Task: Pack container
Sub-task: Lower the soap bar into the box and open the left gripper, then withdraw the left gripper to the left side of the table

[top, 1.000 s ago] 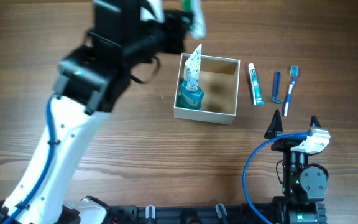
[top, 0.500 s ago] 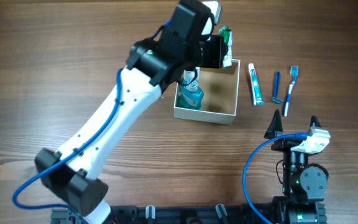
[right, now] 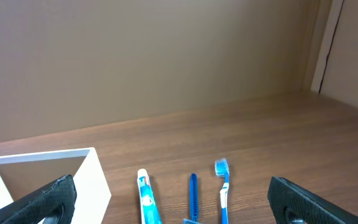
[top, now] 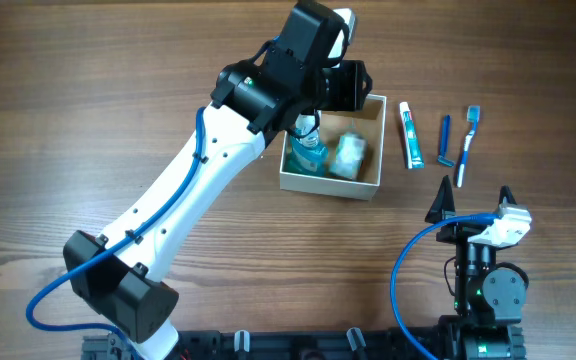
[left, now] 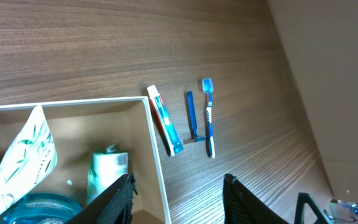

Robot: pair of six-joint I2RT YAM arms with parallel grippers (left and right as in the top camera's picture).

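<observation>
Standing near the middle of the wooden counter [top: 68, 90], the container [top: 329, 184] was a square, open-topped cardboard box with white outer walls and a brown inside, and it held two things. A teal-blue bottle [top: 308, 156] stood in the half nearer the left arm. A white sachet printed with green leaves [left: 25, 155] leaned beside that bottle. A pale green-and-white wrapped packet [top: 349, 155], just released, was dropping into the other half. The white left arm [top: 183, 200] stretched diagonally from the near edge of the counter to the box, and its black wrist hid the box's far left corner from above. The left claw [left: 178, 179] hung over the far rim with its two black fingers partly apart and nothing between them. Through the gap the wrist camera showed only the box's right wall and bare wood. To the right of the container, apart from it, a toothpaste tube [top: 411, 135], a blue razor [top: 446, 140] and a blue-and-white toothbrush [top: 468, 135] lay side by side, roughly parallel, with the tube closest to the box. Whether the razor's head touched the toothbrush could not be told. The right claw [top: 475, 186] sat near the front edge, just short of the toothbrush handle. Its fingers were spread wide and empty, and a blue cable [top: 408, 260] looped beside its arm.
</observation>
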